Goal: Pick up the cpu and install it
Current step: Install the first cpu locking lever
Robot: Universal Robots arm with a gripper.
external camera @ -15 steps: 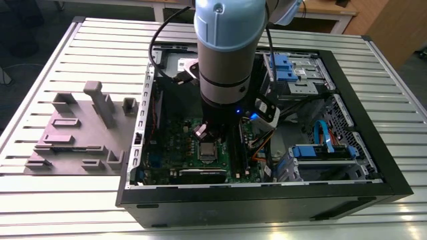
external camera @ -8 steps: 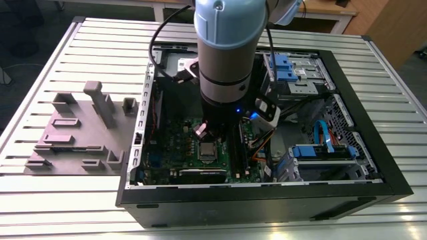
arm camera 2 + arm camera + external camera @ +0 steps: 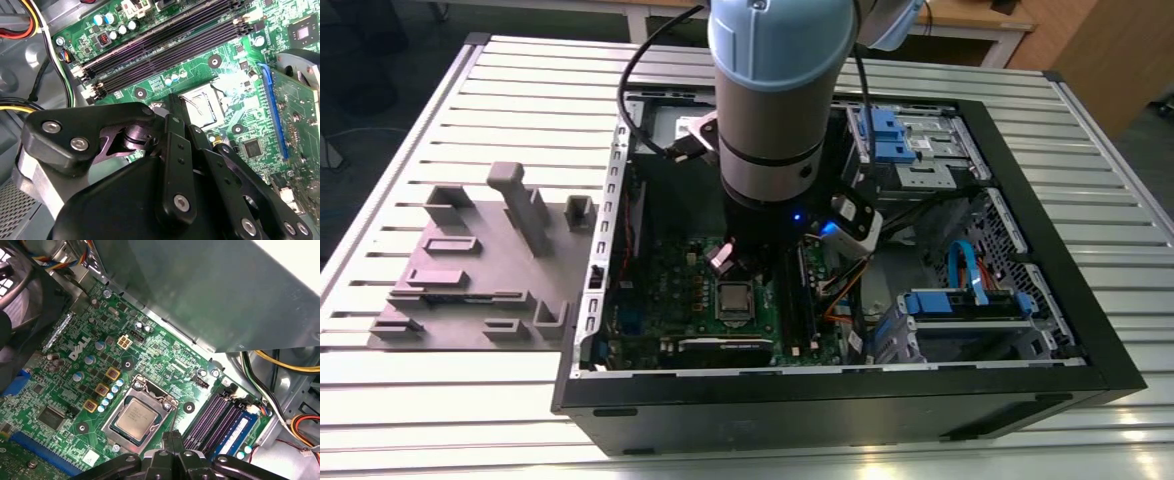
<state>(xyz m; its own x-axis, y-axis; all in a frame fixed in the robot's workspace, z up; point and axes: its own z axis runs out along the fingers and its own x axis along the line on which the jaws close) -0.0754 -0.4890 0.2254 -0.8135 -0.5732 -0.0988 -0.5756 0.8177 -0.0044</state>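
Sitting in the green board's socket frame, the silvery square cpu appears installed — black gripper fingers pressed together, empty, just beside it.

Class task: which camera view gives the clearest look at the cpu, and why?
The first wrist view: the cpu lies unobstructed in its socket. The second wrist view has the pincer partly covering it; in the exterior view it looks small under the arm.

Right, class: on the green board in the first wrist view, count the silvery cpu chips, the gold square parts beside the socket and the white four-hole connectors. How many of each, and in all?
cpu: 1
gold square parts: 3
white four-hole connector: 1
Total: 5
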